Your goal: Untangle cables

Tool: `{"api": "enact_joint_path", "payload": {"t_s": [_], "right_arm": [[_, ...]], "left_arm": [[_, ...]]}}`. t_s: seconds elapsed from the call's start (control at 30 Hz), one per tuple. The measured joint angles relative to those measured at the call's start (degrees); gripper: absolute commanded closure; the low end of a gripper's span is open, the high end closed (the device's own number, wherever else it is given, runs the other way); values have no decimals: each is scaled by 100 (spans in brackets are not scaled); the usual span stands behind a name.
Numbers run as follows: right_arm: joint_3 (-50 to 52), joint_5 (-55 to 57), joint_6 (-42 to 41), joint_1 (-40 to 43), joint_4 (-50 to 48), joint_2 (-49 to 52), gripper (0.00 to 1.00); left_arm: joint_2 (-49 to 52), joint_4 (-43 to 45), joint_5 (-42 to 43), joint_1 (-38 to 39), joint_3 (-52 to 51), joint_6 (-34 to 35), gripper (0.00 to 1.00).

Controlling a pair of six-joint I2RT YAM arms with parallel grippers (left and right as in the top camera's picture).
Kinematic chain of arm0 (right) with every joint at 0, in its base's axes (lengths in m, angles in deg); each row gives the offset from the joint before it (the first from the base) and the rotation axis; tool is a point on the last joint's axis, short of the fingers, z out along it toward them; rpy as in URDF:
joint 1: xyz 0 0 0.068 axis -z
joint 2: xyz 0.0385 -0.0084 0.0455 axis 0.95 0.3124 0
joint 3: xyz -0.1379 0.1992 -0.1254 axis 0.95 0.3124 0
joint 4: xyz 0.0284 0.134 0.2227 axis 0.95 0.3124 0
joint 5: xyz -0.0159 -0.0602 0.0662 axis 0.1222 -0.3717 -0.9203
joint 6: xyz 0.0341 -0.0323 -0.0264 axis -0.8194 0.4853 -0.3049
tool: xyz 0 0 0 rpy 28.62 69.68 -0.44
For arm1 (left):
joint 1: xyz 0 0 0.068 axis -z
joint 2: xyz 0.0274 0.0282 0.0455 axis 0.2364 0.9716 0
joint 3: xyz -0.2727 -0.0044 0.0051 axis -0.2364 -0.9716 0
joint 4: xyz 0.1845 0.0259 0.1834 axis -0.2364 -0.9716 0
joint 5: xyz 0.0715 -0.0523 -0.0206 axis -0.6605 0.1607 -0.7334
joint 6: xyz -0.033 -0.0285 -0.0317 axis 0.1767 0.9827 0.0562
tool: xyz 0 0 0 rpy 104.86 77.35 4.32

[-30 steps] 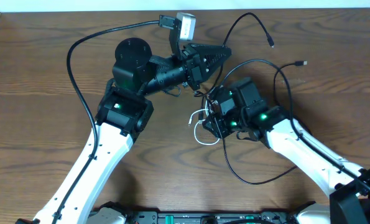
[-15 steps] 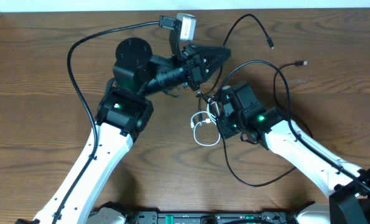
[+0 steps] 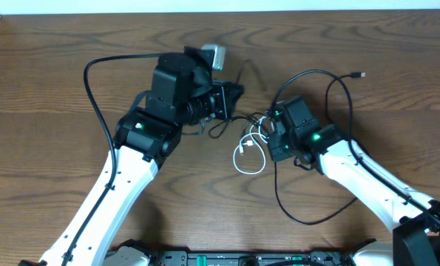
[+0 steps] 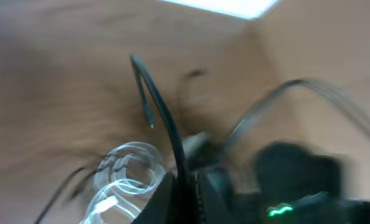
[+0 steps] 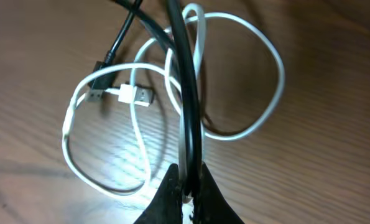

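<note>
The white cable (image 3: 248,154) lies in loops mid-table, tangled with the long black cable (image 3: 306,217), which curves around the right side to a plug (image 3: 360,74). My right gripper (image 3: 268,134) is shut on both cords; in the right wrist view its jaws (image 5: 188,184) pinch the black cable (image 5: 186,74) and the white cable (image 5: 268,106) side by side, with the white plug (image 5: 138,96) beyond. My left gripper (image 3: 233,94) is shut on the black cable. The left wrist view is blurred; the cord (image 4: 161,112) rises from the jaws (image 4: 182,194), with the white loops (image 4: 124,177) to their left.
A thick black robot cable (image 3: 94,103) arcs over the left side of the wooden table (image 3: 42,162). A light strip runs along the table's far edge (image 3: 316,6). The right arm's white link (image 3: 367,185) crosses the lower right.
My left gripper has drawn back to the left and turned, dragging the black cable's free end left with it. My right gripper has shifted right with the tangle; the white loops followed.
</note>
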Motion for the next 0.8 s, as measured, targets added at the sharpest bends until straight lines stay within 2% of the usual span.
{"api": "enact_joint_path", "payload": {"t_s": [0.2, 0.43, 0.47, 0.5, 0.53, 0.63, 0.8], "right_arm": [[0, 68, -20, 555, 188, -212, 99], [0, -9, -22, 1021, 177, -979, 99], [0, -131, -13, 1036, 153, -1082, 99], [0, -304, 11, 1040, 101, -1174, 99], [0, -496, 52, 1040, 24, -1246, 99], [0, -1268, 181, 1040, -278, -1414, 99], [0, -2345, 282, 1040, -741, -1480, 99]], "left_arm": [[0, -1021, -1495, 0, 0, -168, 92], [0, -1513, -2437, 0, 0, -254, 92], [0, -1545, -2494, 0, 0, -258, 85], [0, -1565, -2546, 0, 0, -291, 83], [0, -1574, -2583, 0, 0, -286, 73], [0, -1572, -2612, 0, 0, -315, 58], [0, -1574, -2503, 0, 0, -278, 54]]}}
